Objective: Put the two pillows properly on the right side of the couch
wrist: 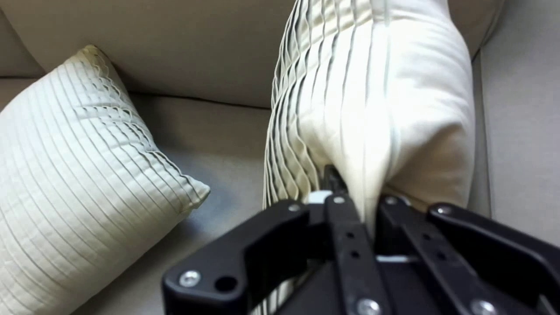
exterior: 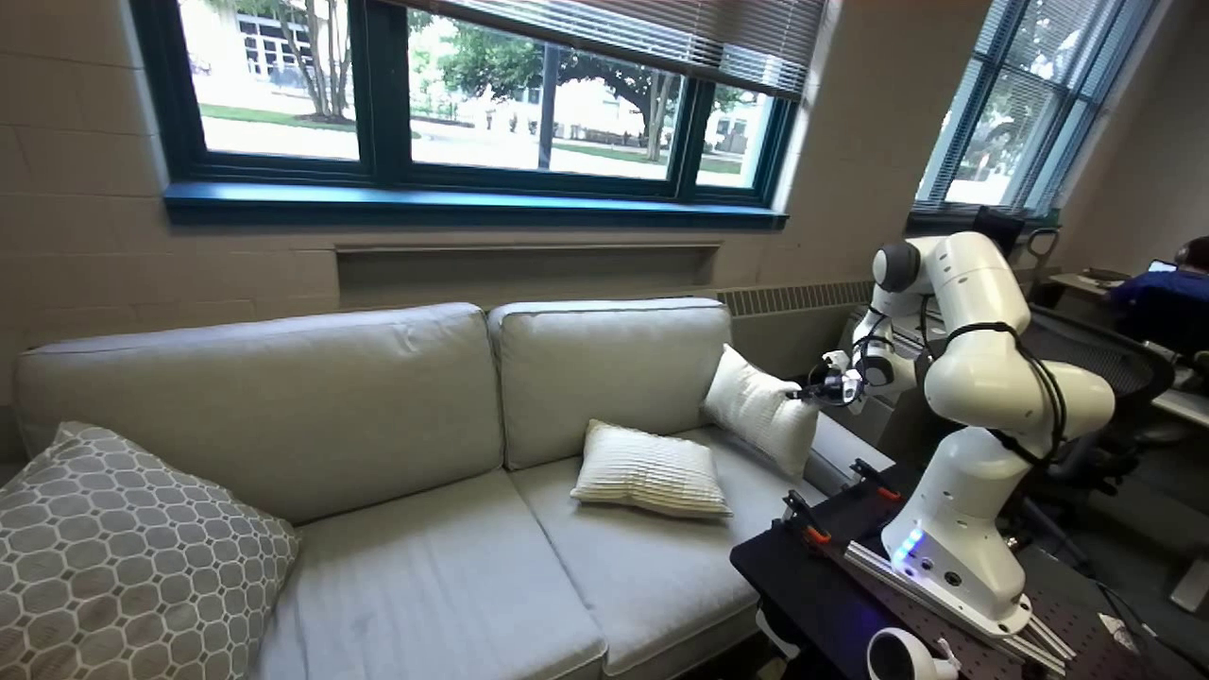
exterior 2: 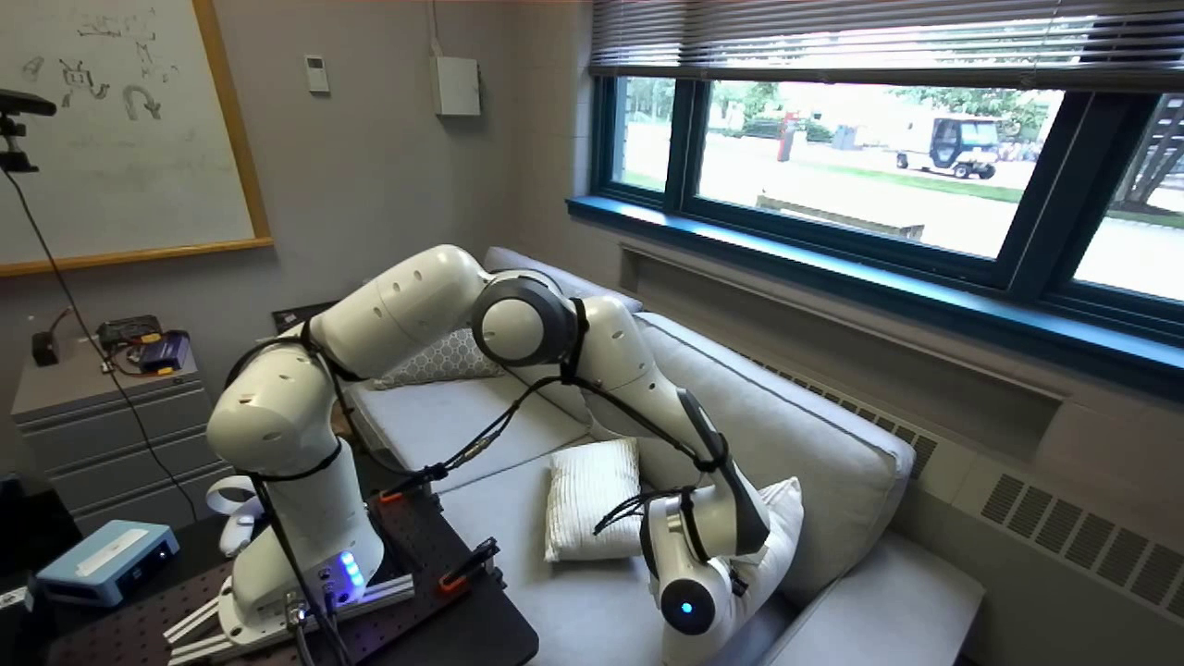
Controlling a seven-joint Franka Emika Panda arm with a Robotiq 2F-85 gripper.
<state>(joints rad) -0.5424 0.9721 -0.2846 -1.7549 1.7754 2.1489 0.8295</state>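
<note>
The cream couch [exterior: 406, 567] runs below the window. At its right end, one off-white pillow [exterior: 756, 411] leans tilted near the back cushion and the arm. My gripper [wrist: 365, 197] is shut on this pillow [wrist: 420, 78], with a fold of its edge pinched between the fingers; the tips are partly buried in cloth. The other off-white pillow [exterior: 652, 469], ribbed, lies on the right seat cushion, apart from the held one; in the wrist view this pillow [wrist: 87, 183] is at the left. An exterior view has the gripper hidden behind the wrist, which also covers part of the held pillow [exterior 2: 784, 523].
A large grey patterned pillow [exterior: 142, 557] fills the couch's left end. The padded couch arm [exterior 2: 893, 592] borders the held pillow's side. In front of the right seat stands the robot's black table [exterior: 784, 567], with clamps [exterior: 808, 515] along its edge.
</note>
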